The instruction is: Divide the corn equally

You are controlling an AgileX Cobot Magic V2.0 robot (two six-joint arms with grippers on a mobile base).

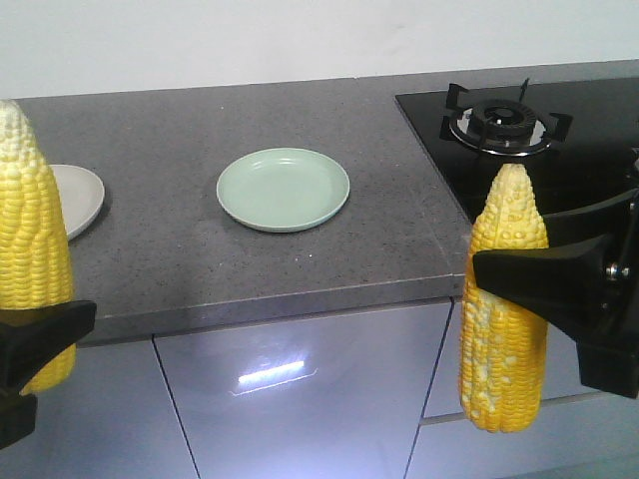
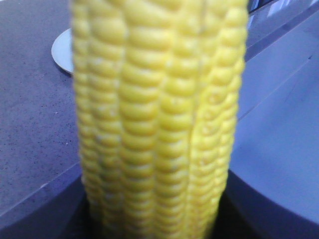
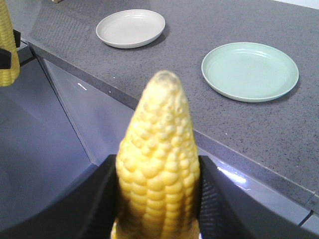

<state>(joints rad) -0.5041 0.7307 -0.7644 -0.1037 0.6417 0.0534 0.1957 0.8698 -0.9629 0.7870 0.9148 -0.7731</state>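
Two yellow corn cobs stand upright in front of the counter, one in each gripper. My left gripper (image 1: 40, 334) is shut on the left corn cob (image 1: 30, 249), which fills the left wrist view (image 2: 159, 119). My right gripper (image 1: 504, 279) is shut on the right corn cob (image 1: 504, 299), pale tip up (image 3: 159, 164), with black fingers (image 3: 219, 199) on both sides. A pale green plate (image 1: 284, 189) (image 3: 250, 71) lies empty on the counter's middle. A white plate (image 1: 80, 197) (image 3: 130, 28) lies empty at the left.
The grey counter (image 1: 250, 259) ends in a front edge above glossy cabinet doors (image 1: 290, 399). A black gas hob with a burner (image 1: 504, 122) sits at the back right, behind the right cob.
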